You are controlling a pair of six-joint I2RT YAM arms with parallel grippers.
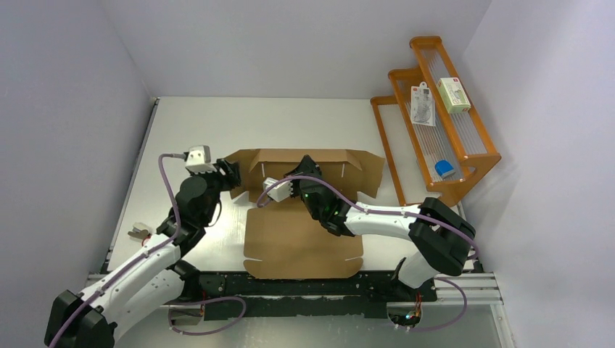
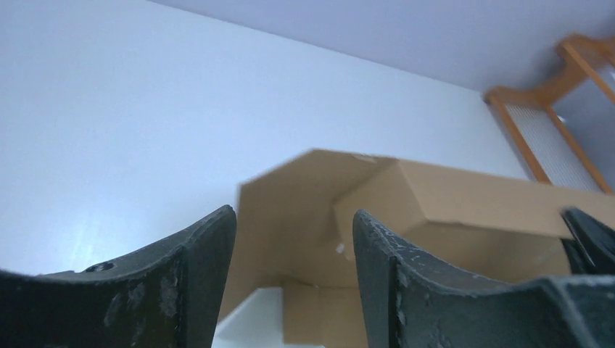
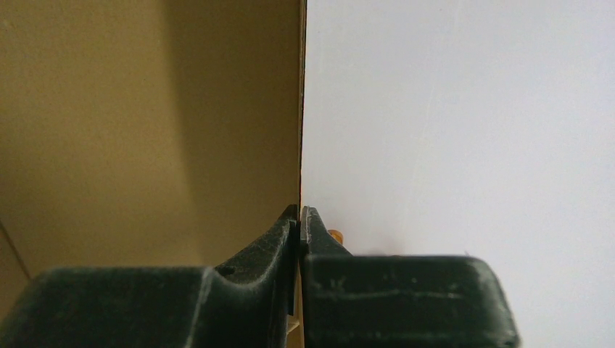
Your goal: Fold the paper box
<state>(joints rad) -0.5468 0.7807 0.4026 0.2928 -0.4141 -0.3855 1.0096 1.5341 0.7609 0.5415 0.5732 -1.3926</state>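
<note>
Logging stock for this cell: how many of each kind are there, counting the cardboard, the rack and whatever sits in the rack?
Paper box: 1
Orange rack: 1
Small items in the rack: 3 (white pack, green-and-white carton, blue item)
Total: 5

1. Top external: high at the near edge, looking down on the table (image 1: 188, 123)
2. Left wrist: low, facing paper box (image 2: 464, 192) and orange rack (image 2: 512, 130), shared with overhead
3. Right wrist: close against the box's edge
</note>
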